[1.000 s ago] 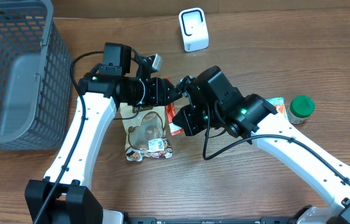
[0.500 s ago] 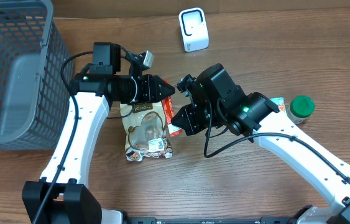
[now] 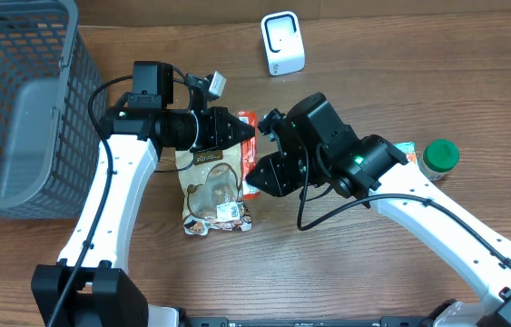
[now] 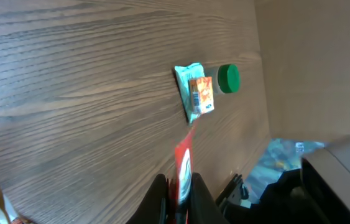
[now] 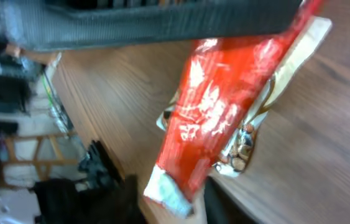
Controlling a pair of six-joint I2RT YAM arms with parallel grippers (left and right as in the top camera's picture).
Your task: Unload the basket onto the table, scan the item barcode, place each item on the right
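1. The left hand [image 3: 240,136] is clamped on a red packet [image 3: 247,119]. In the left wrist view its fingers [image 4: 158,194] press against both faces of the packet's thin edge.
2. The packet hangs in the air between the two arms, above a clear snack bag [image 3: 214,193] that lies on the wooden counter [image 3: 373,54].
3. The right hand [image 3: 262,173] sits just beside the packet's white lower end. The right wrist view is blurred, but the hand's jaws are partly open.
4. A white scanner [image 3: 282,43] stands at the far side of the counter, well apart from the packet.
5. A grey basket [image 3: 19,91] stands to the left. A green-lidded jar [image 3: 439,156] and a teal-and-orange sachet [image 3: 405,153] lie to the right.
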